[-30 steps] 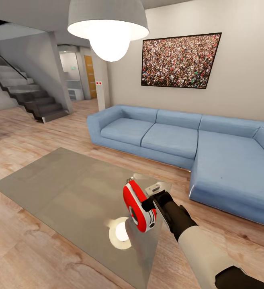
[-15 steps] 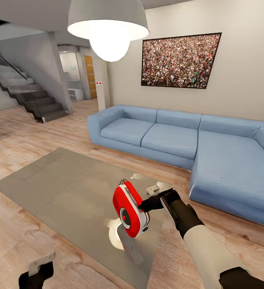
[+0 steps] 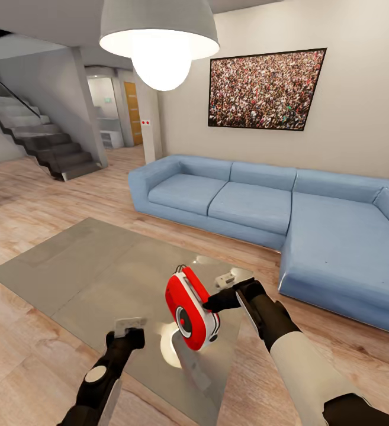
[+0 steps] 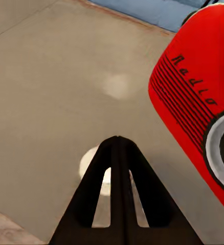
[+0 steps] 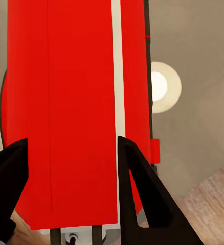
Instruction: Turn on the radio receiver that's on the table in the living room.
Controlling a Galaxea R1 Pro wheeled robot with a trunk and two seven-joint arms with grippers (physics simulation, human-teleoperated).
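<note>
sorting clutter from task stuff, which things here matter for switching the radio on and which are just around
Job:
radio, held above the table in the right gripper
table
left gripper, fingers together, near the radio

Just around:
sofa
lamp
picture
stairs

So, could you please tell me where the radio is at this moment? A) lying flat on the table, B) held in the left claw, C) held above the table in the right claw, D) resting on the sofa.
C: the right claw grips the radio clear of the table, while the left claw is shut and apart from it.
</note>
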